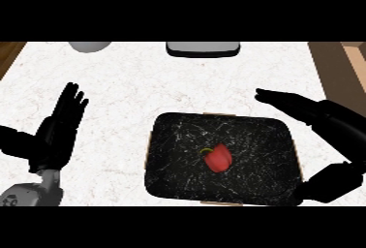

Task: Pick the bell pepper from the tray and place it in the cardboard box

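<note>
A red bell pepper (219, 157) with a yellowish stem lies near the middle of a black marbled tray (178, 140) on the white counter. My right hand (300, 107) hovers over the tray's far right corner, fingers straight and pointing left, open and holding nothing; it is apart from the pepper. My left hand (61, 123) stands open at the left of the counter, fingers up, resting. A brown cardboard box (350, 68) shows only as an edge at the far right.
A grey bowl-like object (90, 46) sits at the counter's far edge on the left. A dark-rimmed grey container (203, 49) sits at the far edge in the middle. Wood shows beyond the counter's left corner.
</note>
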Tool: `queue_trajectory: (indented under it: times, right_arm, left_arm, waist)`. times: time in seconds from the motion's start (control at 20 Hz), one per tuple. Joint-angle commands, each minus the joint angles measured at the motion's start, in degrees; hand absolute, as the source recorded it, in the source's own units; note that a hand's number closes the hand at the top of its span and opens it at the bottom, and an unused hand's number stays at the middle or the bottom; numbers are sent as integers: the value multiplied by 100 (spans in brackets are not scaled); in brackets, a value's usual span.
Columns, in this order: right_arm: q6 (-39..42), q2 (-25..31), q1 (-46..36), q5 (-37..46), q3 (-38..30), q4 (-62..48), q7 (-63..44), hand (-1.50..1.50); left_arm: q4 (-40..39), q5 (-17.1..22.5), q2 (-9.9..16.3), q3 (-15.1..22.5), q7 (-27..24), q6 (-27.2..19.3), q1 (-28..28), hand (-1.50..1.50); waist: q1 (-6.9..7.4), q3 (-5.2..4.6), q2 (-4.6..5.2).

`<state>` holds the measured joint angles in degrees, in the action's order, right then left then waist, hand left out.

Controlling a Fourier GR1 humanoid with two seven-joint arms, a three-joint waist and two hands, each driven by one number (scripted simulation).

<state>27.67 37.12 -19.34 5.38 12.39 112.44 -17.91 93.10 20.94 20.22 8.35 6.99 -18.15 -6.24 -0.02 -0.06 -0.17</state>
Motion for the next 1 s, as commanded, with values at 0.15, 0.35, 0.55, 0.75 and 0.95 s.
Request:
queue_trajectory:
  times: [0.15,0.35,0.55,0.75,0.95]
  right_arm:
    - [392,-725,-95,287,230,397,-838,-150]
    - [206,-1107,-105,978,695,475,-1465,-150]
    - [352,-1454,217,1100,548,196,-1084,-150]
    - [293,-1772,375,1780,840,-42,-835,-150]
    - [265,-2101,525,2014,962,258,-1102,-150]
  left_arm:
    - [148,-372,-227,-134,395,-100,-165,0]
    - [-190,-358,-348,-190,145,167,-270,0]
    - [120,-585,-527,-199,45,169,169,0]
    - [147,-597,-526,-409,243,340,32,0]
    - [267,-417,-355,-724,177,794,296,0]
  waist:
    - [10,5,14]
    - [-2,3,16]
    - [19,6,12]
    - [15,6,13]
    - [15,5,11]
